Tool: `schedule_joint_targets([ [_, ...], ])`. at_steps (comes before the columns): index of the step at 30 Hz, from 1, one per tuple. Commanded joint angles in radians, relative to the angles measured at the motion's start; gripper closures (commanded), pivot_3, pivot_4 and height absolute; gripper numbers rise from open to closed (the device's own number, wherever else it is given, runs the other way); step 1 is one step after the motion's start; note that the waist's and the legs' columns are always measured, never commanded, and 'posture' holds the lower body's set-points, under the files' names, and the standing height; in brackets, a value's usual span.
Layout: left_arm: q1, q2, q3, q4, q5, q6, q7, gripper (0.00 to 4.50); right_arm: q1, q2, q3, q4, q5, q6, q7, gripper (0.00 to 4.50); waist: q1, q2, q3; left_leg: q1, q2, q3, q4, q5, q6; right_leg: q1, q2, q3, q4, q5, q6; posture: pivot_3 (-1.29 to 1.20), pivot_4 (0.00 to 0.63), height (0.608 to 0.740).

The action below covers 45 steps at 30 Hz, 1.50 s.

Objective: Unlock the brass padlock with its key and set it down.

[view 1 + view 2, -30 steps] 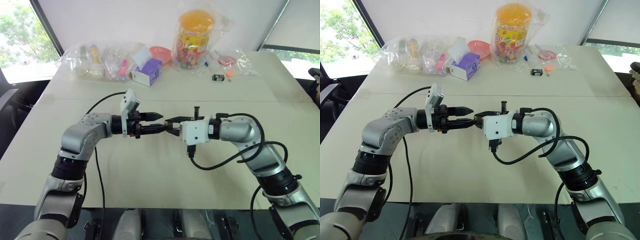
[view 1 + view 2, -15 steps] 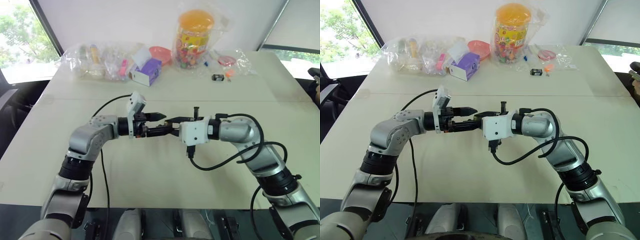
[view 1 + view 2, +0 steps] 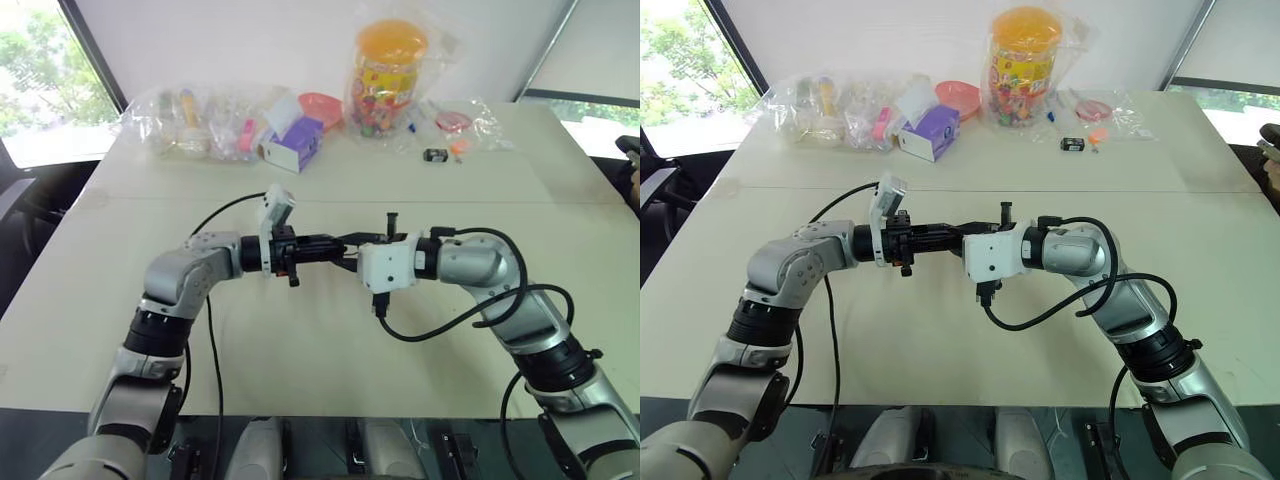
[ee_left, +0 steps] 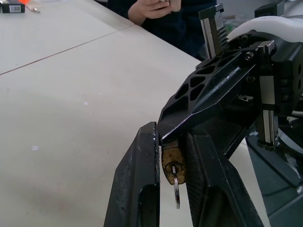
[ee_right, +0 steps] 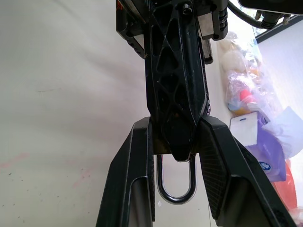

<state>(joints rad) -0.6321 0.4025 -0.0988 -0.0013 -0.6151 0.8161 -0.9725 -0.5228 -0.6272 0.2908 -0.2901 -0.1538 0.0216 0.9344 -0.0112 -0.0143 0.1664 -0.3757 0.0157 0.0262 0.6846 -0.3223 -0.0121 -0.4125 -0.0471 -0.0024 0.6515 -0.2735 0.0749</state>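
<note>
Above the table, the brass padlock shows key and silvery shackle.

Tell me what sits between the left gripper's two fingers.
The brass padlock, with its key hanging from the keyhole, sits between the left gripper's fingers in the left wrist view; the right gripper holds it too.
</note>
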Motion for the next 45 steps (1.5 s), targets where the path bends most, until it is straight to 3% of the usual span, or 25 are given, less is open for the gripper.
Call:
schedule_joint_targets([
  [1,-0.018,0.032,0.041,-0.004,-0.024,0.035,-0.003,4.31,-0.018,-0.012,-0.02,-0.013,0.007,-0.02,-0.001,3.8,0.0,0.0,0.0,0.0,0.0,0.0,0.0,0.0,0.0,0.0,0.0,0.0,0.0,0.0,0.0,0.0,0.15,0.74],
  [4,-0.014,0.036,0.048,-0.002,-0.039,0.045,-0.001,4.31,-0.019,-0.012,-0.02,-0.007,0.007,-0.024,-0.003,3.8,0.0,0.0,0.0,0.0,0.0,0.0,0.0,0.0,0.0,0.0,0.0,0.0,0.0,0.0,0.0,0.0,0.15,0.74],
  [11,-0.007,0.029,0.034,0.022,-0.02,0.016,0.007,1.0,-0.028,-0.011,-0.017,0.0,0.008,-0.029,-0.004,3.8,0.0,0.0,0.0,0.0,0.0,0.0,0.0,0.0,0.0,0.0,0.0,0.0,0.0,0.0,0.0,0.0,0.15,0.74],
  [20,0.003,0.015,0.038,0.027,-0.031,0.02,-0.006,1.0,-0.029,-0.014,-0.019,-0.004,0.009,-0.025,-0.004,3.8,0.0,0.0,0.0,0.0,0.0,0.0,0.0,0.0,0.0,0.0,0.0,0.0,0.0,0.0,0.0,0.0,0.15,0.74],
  [23,0.001,0.013,0.04,0.03,-0.03,0.019,-0.005,1.79,-0.029,-0.015,-0.02,-0.004,0.009,-0.025,-0.004,3.8,0.0,0.0,0.0,0.0,0.0,0.0,0.0,0.0,0.0,0.0,0.0,0.0,0.0,0.0,0.0,0.0,0.15,0.74],
  [28,0.0,0.021,0.046,0.029,-0.037,0.025,-0.016,4.3,-0.029,-0.018,-0.022,-0.002,0.008,-0.025,-0.003,3.8,0.0,0.0,0.0,0.0,0.0,0.0,0.0,0.0,0.0,0.0,0.0,0.0,0.0,0.0,0.0,0.0,0.15,0.74],
  [29,-0.001,0.021,0.046,0.029,-0.038,0.026,-0.015,4.47,-0.029,-0.019,-0.022,-0.001,0.008,-0.027,-0.003,3.8,0.0,0.0,0.0,0.0,0.0,0.0,0.0,0.0,0.0,0.0,0.0,0.0,0.0,0.0,0.0,0.0,0.15,0.74],
  [43,-0.003,0.03,0.029,0.006,-0.039,0.038,-0.014,4.47,-0.036,-0.011,-0.023,-0.006,0.029,-0.001,0.003,3.8,0.0,0.0,0.0,0.0,0.0,0.0,0.0,0.0,0.0,0.0,-0.001,0.0,0.0,0.0,0.0,0.0,0.15,0.74],
  [45,-0.004,0.031,0.03,0.003,-0.042,0.042,-0.016,4.5,-0.036,-0.005,-0.028,-0.013,0.052,0.033,0.013,2.75,0.0,0.0,0.0,0.0,0.0,0.0,0.0,0.0,0.0,0.0,-0.001,0.0,0.0,0.0,0.0,0.0,0.15,0.74],
])
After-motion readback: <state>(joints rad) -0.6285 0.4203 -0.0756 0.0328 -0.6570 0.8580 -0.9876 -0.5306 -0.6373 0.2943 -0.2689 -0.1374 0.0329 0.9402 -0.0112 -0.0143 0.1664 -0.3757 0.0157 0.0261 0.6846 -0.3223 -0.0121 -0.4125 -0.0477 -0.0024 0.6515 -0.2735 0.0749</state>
